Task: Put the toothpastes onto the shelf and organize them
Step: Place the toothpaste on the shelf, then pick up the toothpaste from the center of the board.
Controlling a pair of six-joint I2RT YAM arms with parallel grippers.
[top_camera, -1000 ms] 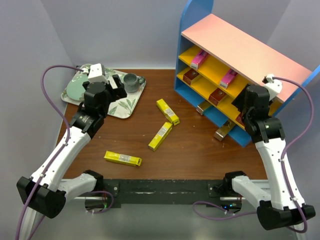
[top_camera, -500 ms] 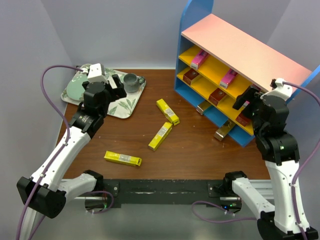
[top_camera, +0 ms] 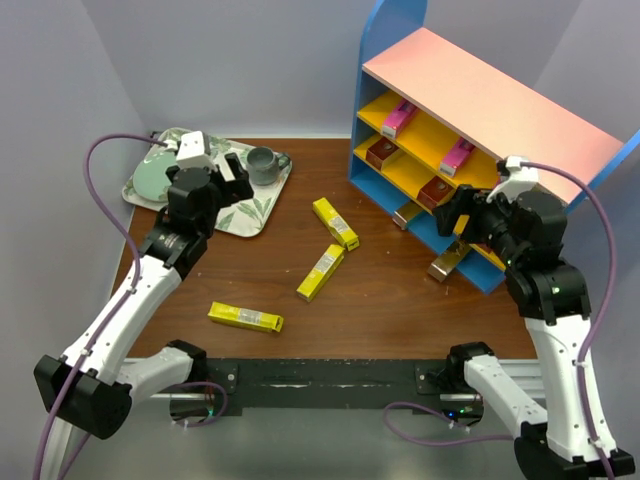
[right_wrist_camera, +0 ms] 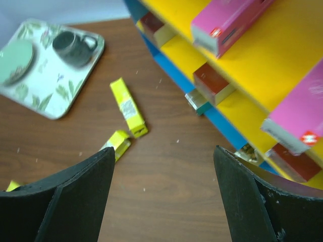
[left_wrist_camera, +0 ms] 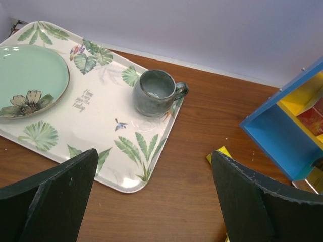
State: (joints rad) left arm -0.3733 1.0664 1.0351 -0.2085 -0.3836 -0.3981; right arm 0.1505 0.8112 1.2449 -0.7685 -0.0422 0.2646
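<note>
Lying nearest the bases is one slim yellow cardboard toothpaste carton (top_camera: 245,317); two more yellow cartons (top_camera: 321,272) (top_camera: 335,222) sit mid-table. The left gripper (left_wrist_camera: 154,154) and right gripper (right_wrist_camera: 164,151) gape empty. On the blue-sided, yellow-boarded shelf (top_camera: 480,90) sit pink cartons (top_camera: 398,119) and dark-red cartons (top_camera: 381,152).

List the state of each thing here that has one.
Left hand: open, empty.
Right hand: open, empty.
Mug: upright on floral tray.
Yellow toothpastes: three, lying flat on table.
Pink toothpastes: three, lying on shelf.
</note>
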